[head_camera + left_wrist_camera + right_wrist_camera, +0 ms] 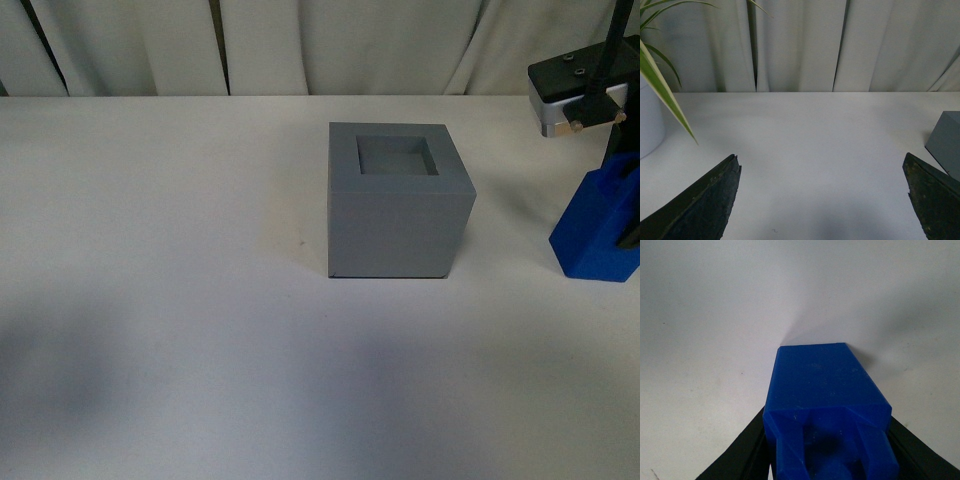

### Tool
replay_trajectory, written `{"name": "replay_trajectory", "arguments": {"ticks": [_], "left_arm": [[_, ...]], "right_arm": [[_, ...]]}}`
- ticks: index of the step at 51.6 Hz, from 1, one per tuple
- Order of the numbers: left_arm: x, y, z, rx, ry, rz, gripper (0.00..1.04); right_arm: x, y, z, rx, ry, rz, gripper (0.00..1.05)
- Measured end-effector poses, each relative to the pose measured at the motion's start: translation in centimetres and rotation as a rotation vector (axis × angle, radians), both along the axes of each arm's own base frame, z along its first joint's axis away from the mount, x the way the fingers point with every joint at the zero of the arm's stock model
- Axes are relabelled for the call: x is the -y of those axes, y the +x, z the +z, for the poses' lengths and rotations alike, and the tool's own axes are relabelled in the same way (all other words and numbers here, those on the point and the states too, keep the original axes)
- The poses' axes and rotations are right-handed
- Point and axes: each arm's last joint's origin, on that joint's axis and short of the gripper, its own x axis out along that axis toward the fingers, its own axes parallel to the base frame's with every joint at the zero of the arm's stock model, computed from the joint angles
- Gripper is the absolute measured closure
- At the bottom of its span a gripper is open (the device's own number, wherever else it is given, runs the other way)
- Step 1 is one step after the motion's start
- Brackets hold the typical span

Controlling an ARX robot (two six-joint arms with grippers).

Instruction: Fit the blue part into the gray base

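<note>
While the left gripper (pixel 821 157) hangs with its fingers spread wide, holding nothing, the gray base (pixel 400 215) sits off to its right, recess facing up. Further right, the right gripper (pixel 830 445) is clamped on the blue part (pixel 595 240), black fingers pressed against both sides.

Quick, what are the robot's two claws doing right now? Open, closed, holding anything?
Left gripper: open, holding nothing.
Right gripper: closed on the blue part.
</note>
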Motion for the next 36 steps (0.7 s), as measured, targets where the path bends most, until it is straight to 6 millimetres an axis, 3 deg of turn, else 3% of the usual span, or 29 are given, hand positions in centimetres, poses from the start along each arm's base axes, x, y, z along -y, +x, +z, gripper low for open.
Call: {"name": "replay_trajectory", "arguments": {"ticks": [15,26,36], "left_arm": [[0.0,0.0,0.0,0.000,0.000,0.000,0.06],[0.0,0.0,0.0,0.000,0.000,0.000,0.06],[0.0,0.0,0.0,0.000,0.000,0.000,0.06]], "right_arm": [[-1.3,0.6,3.8,0.025,0.083,0.004,0.57],[-4.6,0.4,8.9,0.087,0.149,0.057,0.57],[-7.3,-0.1,10.7,0.113,0.172,0.096,0.57]]}}
